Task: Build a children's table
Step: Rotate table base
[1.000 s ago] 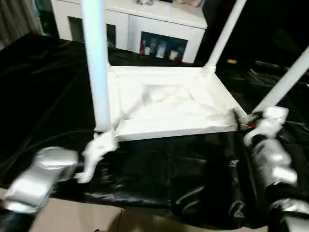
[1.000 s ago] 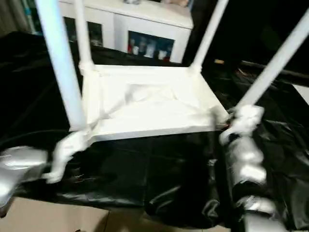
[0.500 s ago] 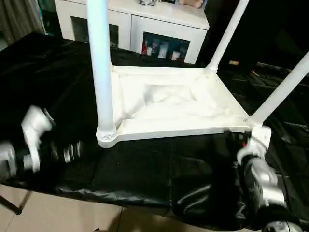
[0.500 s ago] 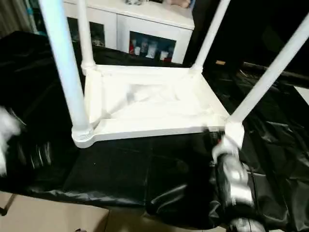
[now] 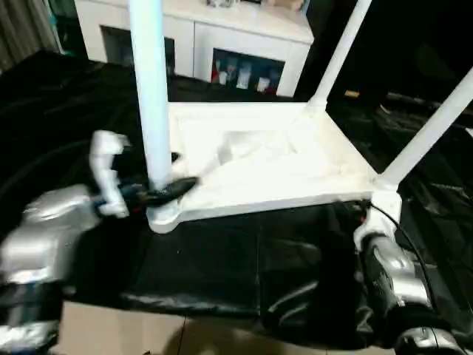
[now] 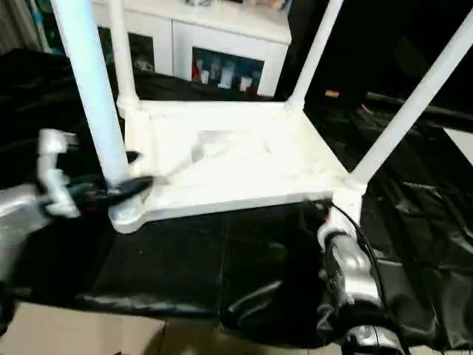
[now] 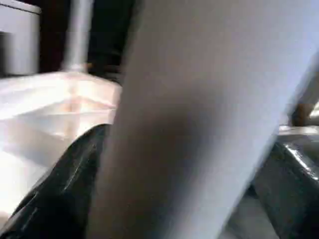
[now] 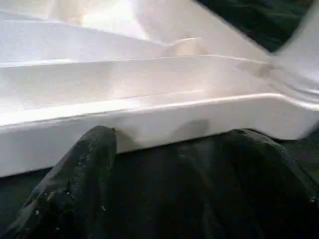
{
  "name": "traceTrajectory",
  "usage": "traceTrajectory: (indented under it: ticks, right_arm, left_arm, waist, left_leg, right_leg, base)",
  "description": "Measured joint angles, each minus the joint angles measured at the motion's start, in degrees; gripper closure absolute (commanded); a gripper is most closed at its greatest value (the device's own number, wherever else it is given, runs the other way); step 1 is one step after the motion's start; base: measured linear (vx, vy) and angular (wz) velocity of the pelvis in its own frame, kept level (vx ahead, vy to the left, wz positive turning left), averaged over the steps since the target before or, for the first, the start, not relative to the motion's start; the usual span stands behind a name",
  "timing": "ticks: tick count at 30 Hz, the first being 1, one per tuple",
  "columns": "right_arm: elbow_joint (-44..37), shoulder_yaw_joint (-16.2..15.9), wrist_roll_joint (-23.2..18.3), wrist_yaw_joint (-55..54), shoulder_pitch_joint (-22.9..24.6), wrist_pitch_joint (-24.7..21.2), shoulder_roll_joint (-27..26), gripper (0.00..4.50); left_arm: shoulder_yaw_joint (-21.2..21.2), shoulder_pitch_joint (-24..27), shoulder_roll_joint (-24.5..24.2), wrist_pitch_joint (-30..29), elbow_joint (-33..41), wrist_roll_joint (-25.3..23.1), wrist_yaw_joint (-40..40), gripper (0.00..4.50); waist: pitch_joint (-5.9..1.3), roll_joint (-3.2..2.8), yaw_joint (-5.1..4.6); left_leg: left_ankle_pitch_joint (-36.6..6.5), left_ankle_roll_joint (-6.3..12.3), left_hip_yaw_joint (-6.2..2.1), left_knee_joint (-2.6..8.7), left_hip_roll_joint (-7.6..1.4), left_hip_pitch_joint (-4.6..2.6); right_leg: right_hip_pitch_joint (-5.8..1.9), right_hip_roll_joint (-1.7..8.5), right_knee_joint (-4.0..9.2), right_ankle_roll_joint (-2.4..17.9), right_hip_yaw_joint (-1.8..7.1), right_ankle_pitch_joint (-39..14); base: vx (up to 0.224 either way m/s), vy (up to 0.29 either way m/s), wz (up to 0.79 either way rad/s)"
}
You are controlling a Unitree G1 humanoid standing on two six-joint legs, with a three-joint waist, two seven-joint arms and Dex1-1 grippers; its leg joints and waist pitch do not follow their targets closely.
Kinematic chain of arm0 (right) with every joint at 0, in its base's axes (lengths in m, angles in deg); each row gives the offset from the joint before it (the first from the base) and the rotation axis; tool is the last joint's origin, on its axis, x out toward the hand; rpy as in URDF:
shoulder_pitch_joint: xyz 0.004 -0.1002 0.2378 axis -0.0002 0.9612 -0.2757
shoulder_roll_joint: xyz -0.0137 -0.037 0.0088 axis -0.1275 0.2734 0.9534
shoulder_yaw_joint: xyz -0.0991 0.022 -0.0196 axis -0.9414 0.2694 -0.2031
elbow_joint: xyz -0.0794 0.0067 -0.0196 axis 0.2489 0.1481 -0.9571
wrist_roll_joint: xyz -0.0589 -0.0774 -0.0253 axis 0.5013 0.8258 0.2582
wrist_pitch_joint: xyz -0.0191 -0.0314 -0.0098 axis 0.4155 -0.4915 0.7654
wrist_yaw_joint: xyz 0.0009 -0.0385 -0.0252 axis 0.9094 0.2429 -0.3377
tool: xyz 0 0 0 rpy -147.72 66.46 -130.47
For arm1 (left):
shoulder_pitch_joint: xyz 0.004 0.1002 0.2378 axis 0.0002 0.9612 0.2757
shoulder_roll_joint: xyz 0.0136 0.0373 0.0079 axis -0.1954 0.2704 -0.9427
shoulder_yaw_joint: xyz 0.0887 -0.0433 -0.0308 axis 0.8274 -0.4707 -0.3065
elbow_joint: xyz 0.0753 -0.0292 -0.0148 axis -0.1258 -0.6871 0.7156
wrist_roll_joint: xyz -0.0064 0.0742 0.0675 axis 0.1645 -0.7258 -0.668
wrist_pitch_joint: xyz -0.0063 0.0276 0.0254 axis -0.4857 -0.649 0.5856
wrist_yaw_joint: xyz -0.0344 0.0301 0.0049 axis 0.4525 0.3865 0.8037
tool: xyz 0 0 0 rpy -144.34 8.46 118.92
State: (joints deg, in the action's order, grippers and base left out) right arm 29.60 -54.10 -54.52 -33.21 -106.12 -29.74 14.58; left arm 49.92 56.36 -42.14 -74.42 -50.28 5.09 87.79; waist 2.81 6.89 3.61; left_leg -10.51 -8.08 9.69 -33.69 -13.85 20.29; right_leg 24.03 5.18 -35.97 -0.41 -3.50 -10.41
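Left gripper [image 5: 166, 185], jaws open, straddles a leg [image 5: 151, 103] of the upturned table [image 5: 273, 159]; right gripper [image 8: 169, 149], jaws open, faces its rim.

Table top [image 5: 281, 174]: smooth white plastic, slight sheen.
Legs [image 5: 151, 111]: smooth white tubes.
Cover [image 5: 222, 259] under the table top: glossy, wrinkled black sheeting.
Forearms [image 5: 392, 274]: shiny silver.

My left forearm [image 5: 44, 237]: silver casing, white bracket at wrist, black two-finger end effector [image 5: 164, 188]. My right forearm [image 5: 392, 274]: silver ribbed casing, black cable alongside, white wrist piece.
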Motion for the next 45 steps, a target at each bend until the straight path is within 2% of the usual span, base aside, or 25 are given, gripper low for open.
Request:
traceTrajectory:
  ticks: [4, 6, 8, 15, 22, 30, 35, 38, 45]
  right_arm:
    - [1.4, -1.5, 0.3, 2.0, -1.0, -0.6, -0.1, 0.62]
    - [2.0, -2.3, 0.7, 3.3, -1.5, -0.7, -0.2, 0.62]
    - [2.7, -2.7, 0.9, 4.3, -1.8, -0.8, -0.3, 0.62]
    - [4.8, -4.8, 2.4, 8.1, -5.5, -0.9, -2.9, 0.62]
    - [4.8, -7.7, 2.7, 13.9, -7.2, -0.9, -4.7, 0.62]
    - [4.6, -9.4, 2.7, 21.9, -7.4, -2.3, -5.3, 0.62]
    - [4.5, -10.1, 2.8, 22.5, -7.5, -2.4, -5.7, 0.62]
    - [4.5, -10.1, 2.8, 22.7, -7.5, -2.4, -5.4, 0.62]
    - [3.9, -9.8, 2.7, 23.4, -7.3, -2.3, -4.0, 0.62]
  left_arm:
    - [2.7, 0.2, 0.2, -6.3, 5.4, 4.7, 3.0, 0.07]
    - [5.0, 0.8, -1.2, -11.3, 9.3, 8.4, 5.7, 0.07]
    - [7.5, 0.9, -0.8, -13.7, 12.0, 10.9, 7.7, 0.07]
    - [11.8, -0.8, 2.6, -14.3, 13.0, 10.7, 8.4, 0.07]
    - [15.6, -2.9, 4.6, -11.8, 11.9, 7.8, 6.6, 0.07]
    - [19.0, -6.7, 11.4, -8.9, 7.2, 5.6, 4.9, 0.07]
    - [20.9, -10.7, 15.2, -3.7, 1.2, 0.8, 1.0, 0.07]
    - [22.0, -12.2, 15.8, 0.6, -3.5, -4.0, -2.8, 0.07]
    - [23.8, -14.5, 17.3, 8.6, -10.7, -11.6, -9.8, 0.07]
  waist:
    - [0.02, -0.03, 0.01]
    - [0.02, -0.03, -0.32]
    - [0.03, -0.04, -0.60]
    - [0.08, -0.12, -1.73]
    - [0.09, -0.13, -1.68]
    - [0.09, -0.13, -1.40]
    - [0.11, -0.20, -1.55]
    - [0.17, -0.34, -1.44]
    - [0.23, -0.44, -0.85]
  left_leg:
    - [0.0, 0.01, 0.04, -0.10, 0.00, -0.01]
    - [0.0, 0.01, 0.03, -0.09, -0.01, -0.02]
    - [0.0, 0.01, 0.04, -0.08, -0.01, -0.10]
    - [0.0, -0.01, -0.01, -0.07, -0.04, -0.21]
    - [0.0, -0.02, -0.03, -0.09, -0.04, -0.22]
    - [0.0, -0.01, -0.02, -0.11, -0.04, -0.16]
    - [0.0, -0.01, -0.03, -0.08, -0.04, -0.23]
    - [0.0, -0.01, -0.04, -0.09, -0.04, -0.22]
    - [0.0, -0.01, -0.04, -0.11, -0.03, -0.23]
  right_leg:
    - [0.01, 0.00, -0.01, 0.0, 0.03, 0.0]
    - [0.00, -0.03, -0.04, 0.0, 0.07, 0.0]
    - [0.00, -0.05, -0.10, 0.1, 0.10, -0.1]
    - [0.05, -0.20, -0.20, 0.1, 0.22, 0.1]
    - [0.03, -0.23, -0.19, 0.1, 0.26, 0.2]
    - [0.03, -0.23, -0.13, 0.3, 0.30, 0.3]
    - [0.03, -0.27, -0.13, 0.3, 0.34, 0.3]
    - [0.02, -0.27, -0.13, 0.3, 0.34, 0.3]
    - [0.00, -0.26, -0.13, 0.5, 0.33, 0.4]
  base:
    - [0.000, 0.000, 0.00]
    - [0.000, 0.000, 0.00]
    - [0.000, 0.000, 0.00]
    - [0.000, 0.000, 0.00]
    - [0.000, 0.000, 0.00]
    - [0.000, 0.000, 0.00]
    - [0.000, 0.000, 0.00]
    - [0.000, 0.000, 0.00]
    - [0.000, 0.000, 0.00]
